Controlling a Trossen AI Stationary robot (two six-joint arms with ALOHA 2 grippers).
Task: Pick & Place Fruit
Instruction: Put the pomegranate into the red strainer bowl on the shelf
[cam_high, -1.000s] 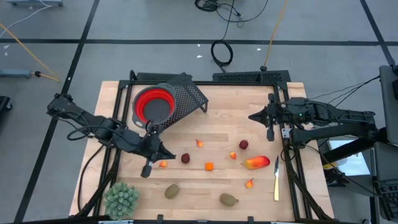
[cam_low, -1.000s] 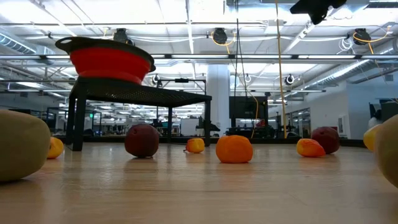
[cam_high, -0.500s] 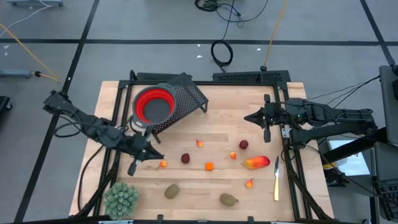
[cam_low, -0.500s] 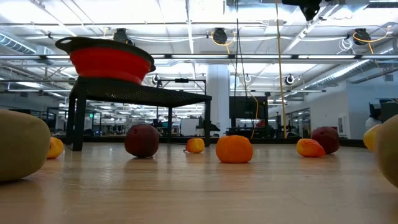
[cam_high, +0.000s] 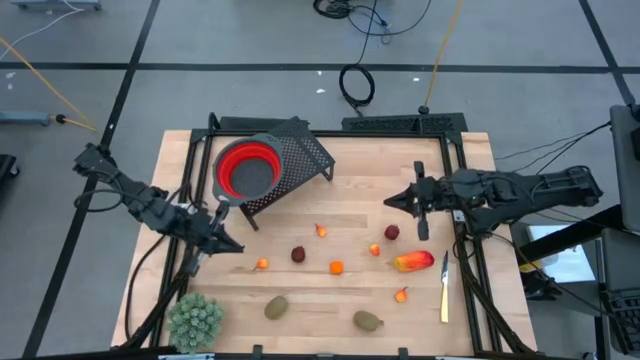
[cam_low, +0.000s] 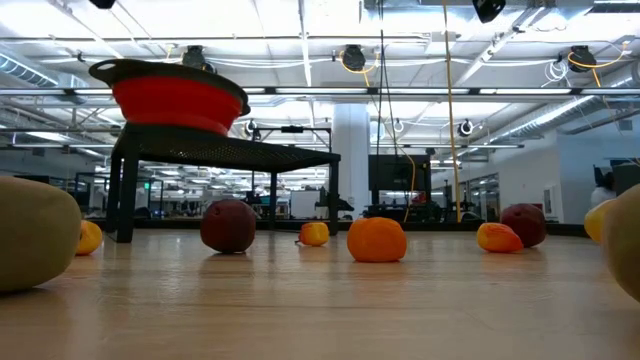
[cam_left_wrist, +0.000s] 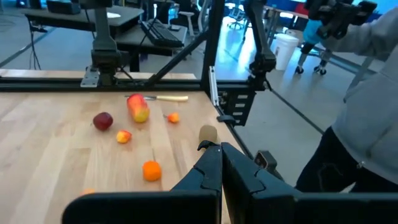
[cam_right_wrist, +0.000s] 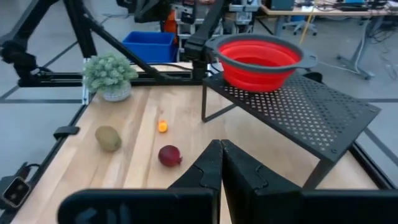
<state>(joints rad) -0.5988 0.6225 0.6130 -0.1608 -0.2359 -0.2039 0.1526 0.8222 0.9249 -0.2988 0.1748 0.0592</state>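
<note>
Grey floor tiles (cam_high: 250, 40) with dark seams are surrounding the wooden table (cam_high: 350, 170). Ceiling strip lights (cam_low: 300, 40) are glowing over a white column (cam_low: 352, 150), and a blue bin (cam_right_wrist: 149, 45) is sitting beyond

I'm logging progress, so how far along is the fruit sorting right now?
Nothing looks placed: the red bowl on its rack shows empty. Nothing in hand: left gripper and right gripper are shut, holding nothing. All fruit, including the dark red ball and orange piece, remains on the table.

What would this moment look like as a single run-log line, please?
left gripper: shut, empty, near bowl handle | right gripper: shut, empty, above dark red ball | fruit: on table | red bowl: empty on rack
</note>
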